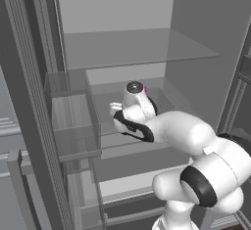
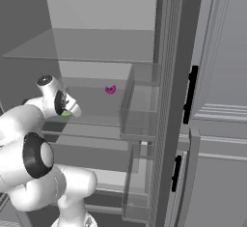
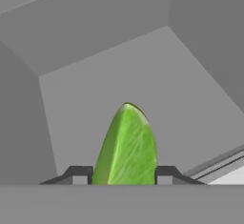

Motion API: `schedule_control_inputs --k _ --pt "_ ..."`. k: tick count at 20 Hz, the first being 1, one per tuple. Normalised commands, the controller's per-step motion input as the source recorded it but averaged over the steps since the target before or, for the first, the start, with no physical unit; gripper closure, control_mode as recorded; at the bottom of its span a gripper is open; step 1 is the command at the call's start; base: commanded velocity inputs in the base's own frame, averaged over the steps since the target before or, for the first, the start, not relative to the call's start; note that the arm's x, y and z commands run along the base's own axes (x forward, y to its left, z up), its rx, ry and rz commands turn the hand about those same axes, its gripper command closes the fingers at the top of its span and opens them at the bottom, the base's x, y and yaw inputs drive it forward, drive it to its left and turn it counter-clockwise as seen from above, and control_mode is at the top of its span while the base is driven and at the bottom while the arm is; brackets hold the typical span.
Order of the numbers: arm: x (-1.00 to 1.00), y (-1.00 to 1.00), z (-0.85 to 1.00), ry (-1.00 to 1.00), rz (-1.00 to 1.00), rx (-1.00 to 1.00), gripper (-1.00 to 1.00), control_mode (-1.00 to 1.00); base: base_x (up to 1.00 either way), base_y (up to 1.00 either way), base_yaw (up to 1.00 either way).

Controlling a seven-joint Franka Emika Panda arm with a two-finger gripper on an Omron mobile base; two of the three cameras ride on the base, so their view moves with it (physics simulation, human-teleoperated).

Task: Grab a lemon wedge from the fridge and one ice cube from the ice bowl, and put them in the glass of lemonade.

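The lemon wedge (image 3: 126, 147), green and pointed, stands between my two fingertips in the hand view and fills the gap from pad to pad. My gripper (image 3: 123, 175) is shut on it, low over a glass shelf deep inside the open fridge (image 1: 147, 53). From the right base view a small green bit of the wedge (image 2: 65, 113) shows under the hand, where the gripper (image 2: 68, 110) reaches onto the middle shelf. In the left base view the white hand (image 1: 135, 102) hides the wedge but not the fingertips.
A small pink object (image 2: 110, 89) lies further back on the same shelf. Clear door bins (image 1: 73, 121) hang on the open door at the left, and other bins (image 2: 140, 110) on the right. Grey panelled cabinets with black handles (image 2: 192, 93) stand to the right.
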Motion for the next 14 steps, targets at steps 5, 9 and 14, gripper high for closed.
schedule_control_inputs --k 5,9,14 --pt "-0.95 -0.60 0.98 -0.01 0.01 0.04 1.00 -1.00 0.00 0.00 0.00" --pt "-1.00 -0.72 0.98 0.00 0.10 -0.01 1.00 -1.00 0.00 0.00 0.00" --pt "-1.00 -0.64 1.00 0.01 0.12 -0.03 1.00 -1.00 0.00 0.00 0.00"
